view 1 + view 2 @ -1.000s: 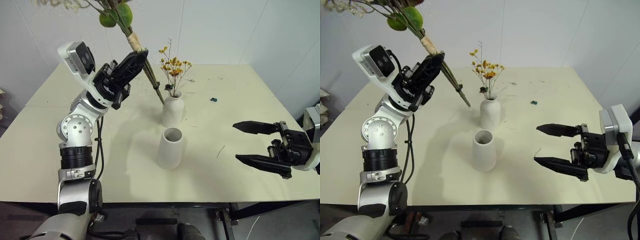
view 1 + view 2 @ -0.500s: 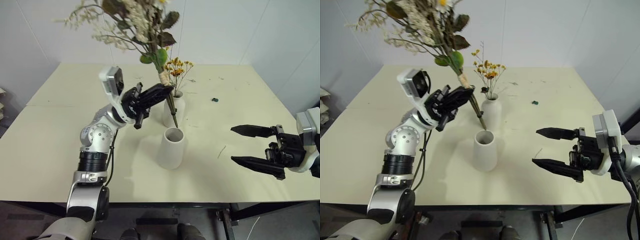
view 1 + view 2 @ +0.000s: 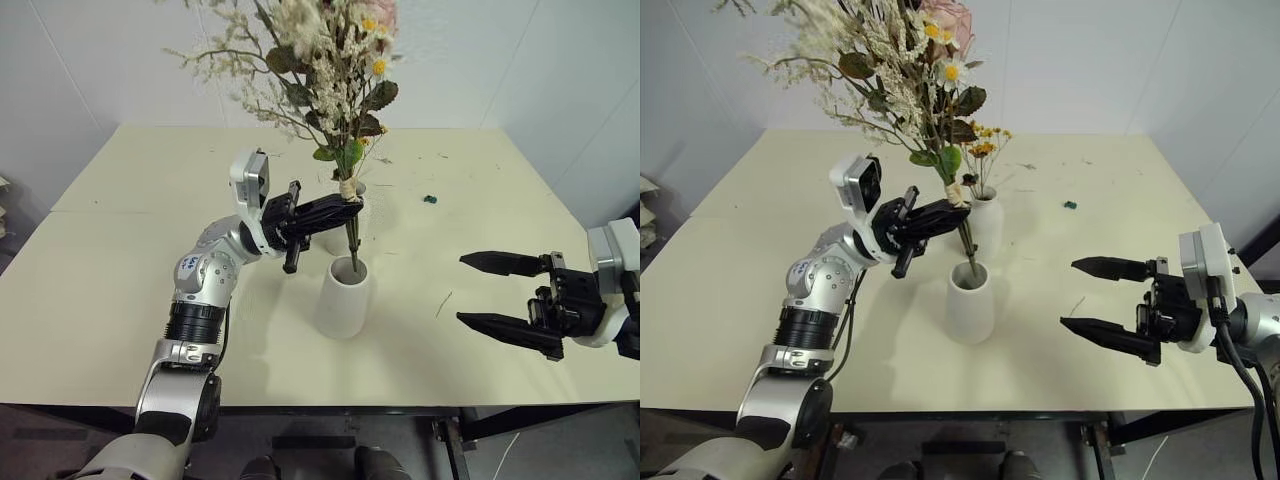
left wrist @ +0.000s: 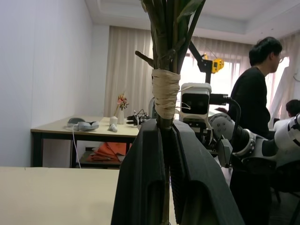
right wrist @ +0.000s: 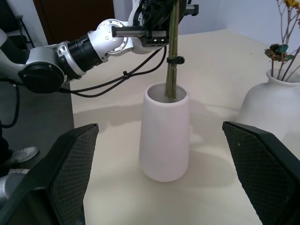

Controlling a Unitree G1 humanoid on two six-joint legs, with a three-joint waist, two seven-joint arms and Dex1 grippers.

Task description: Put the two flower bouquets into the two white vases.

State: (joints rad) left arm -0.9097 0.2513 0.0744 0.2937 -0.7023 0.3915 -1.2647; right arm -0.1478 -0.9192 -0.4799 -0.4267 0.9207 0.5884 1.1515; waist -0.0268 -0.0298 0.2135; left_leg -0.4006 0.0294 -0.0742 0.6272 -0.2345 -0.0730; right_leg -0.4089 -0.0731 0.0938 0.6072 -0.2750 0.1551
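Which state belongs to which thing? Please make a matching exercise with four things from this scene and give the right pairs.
Things:
1. large bouquet
2. yellow sprig
3. left gripper
4. right gripper

States:
A. open, holding nothing
B. standing in the narrow-necked vase
C. stem ends inside the mouth of the wide vase
D. fingers shut on bundled stems

Pairs: 1-C, 2-B, 3-D, 4-A

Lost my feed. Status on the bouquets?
Left gripper shut on large bouquet, stems inside wide vase. Right gripper open, empty. Yellow sprig in bottle vase. Nothing obstructing.
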